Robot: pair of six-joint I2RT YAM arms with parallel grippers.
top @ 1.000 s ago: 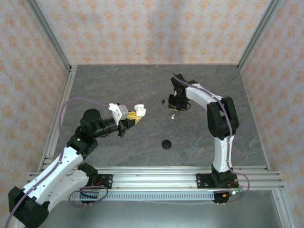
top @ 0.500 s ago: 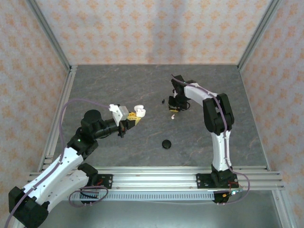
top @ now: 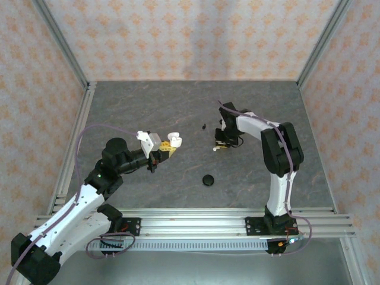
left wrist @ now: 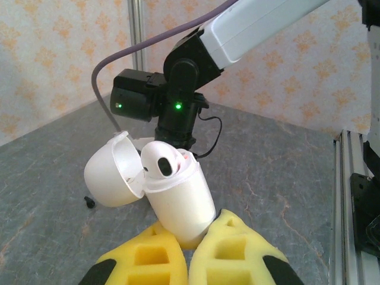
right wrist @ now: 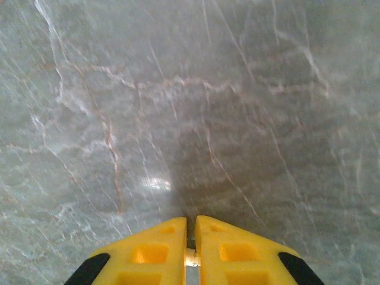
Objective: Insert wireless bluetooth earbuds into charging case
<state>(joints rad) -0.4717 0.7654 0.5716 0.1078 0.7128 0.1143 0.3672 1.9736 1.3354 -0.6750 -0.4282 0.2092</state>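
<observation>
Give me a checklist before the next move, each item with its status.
1. Charging case clamped by left gripper: ok.
2. Case lid open: ok.
3. Empty socket in the case: cannot tell; a seated earbud shows.
4. White earbud pinched between right gripper fingers: ok.
5. Black round object off the line between the grippers: ok.

Lab robot cell, aluminium rails [top: 196, 215], patterned wall panels [top: 196, 35], grey tabletop [top: 154, 107]
</observation>
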